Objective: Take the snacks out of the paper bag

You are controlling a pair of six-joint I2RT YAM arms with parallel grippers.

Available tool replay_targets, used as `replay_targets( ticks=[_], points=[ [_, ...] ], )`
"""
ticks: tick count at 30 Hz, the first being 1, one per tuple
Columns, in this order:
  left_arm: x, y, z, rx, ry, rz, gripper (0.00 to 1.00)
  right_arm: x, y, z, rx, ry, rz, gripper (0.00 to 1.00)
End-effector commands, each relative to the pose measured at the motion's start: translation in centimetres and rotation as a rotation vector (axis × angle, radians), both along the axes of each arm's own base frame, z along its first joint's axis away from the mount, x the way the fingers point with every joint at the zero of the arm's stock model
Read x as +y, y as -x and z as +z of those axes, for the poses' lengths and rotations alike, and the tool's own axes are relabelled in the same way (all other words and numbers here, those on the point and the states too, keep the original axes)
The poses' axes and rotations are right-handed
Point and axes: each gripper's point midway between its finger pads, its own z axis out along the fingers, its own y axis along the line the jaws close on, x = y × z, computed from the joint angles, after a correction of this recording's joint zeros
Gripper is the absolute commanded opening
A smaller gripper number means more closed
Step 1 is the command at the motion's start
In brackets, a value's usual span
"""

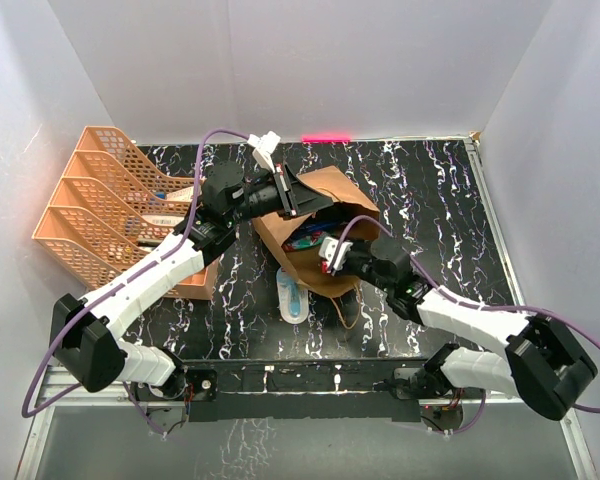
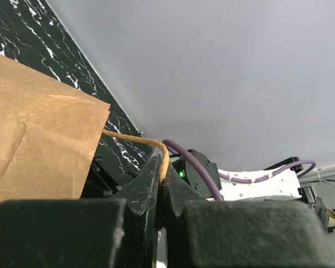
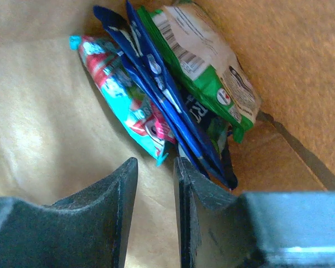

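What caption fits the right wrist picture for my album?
Open hand facing the snack packets inside the paper bag.

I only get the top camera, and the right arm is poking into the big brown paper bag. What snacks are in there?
Observer: The right wrist camera looks inside the brown paper bag. A glossy teal-and-red packet, flat dark blue packets and a green-and-white packet are bunched together.
Operator: Has the right gripper grabbed one?
Observer: No. The right gripper has its jaws apart with nothing between them. The teal-and-red packet's corner is just ahead of the tips.
Operator: What's the left one doing?
Observer: The left gripper is shut on the bag's twisted paper handle.
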Motion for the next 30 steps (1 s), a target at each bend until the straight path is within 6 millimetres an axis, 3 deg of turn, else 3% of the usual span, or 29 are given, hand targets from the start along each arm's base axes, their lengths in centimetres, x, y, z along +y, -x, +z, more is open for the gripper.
replay_targets(
  ticks=[1,9,16,20,25,30],
  points=[
    [0.7,0.4,3.7,-0.091,0.033,0.024,0.0,-0.1,-1.6,4.4,-0.153,-0.149,0.054,0.35],
    [0.7,0.1,3.3,-0.076,0.023,0.035,0.0,0.0,-3.3,5.5,-0.21,-0.232,0.072,0.32],
    [0.7,-0.4,3.7,-0.065,0.004,0.055,0.0,1.1,-6.9,4.7,-0.239,-0.232,0.027,0.27],
    [0.9,-0.5,4.0,-0.075,-0.001,0.068,0.0,1.8,-7.4,1.3,-0.181,-0.16,0.052,0.26],
    [1.1,-0.6,4.1,-0.083,-0.012,0.082,0.0,2.4,-5.4,-3.9,-0.034,-0.094,0.135,0.26],
    [1.4,-1.0,3.6,-0.081,-0.044,0.106,0.0,2.6,-3.8,-5.1,0.042,-0.104,0.179,0.26]
  ],
)
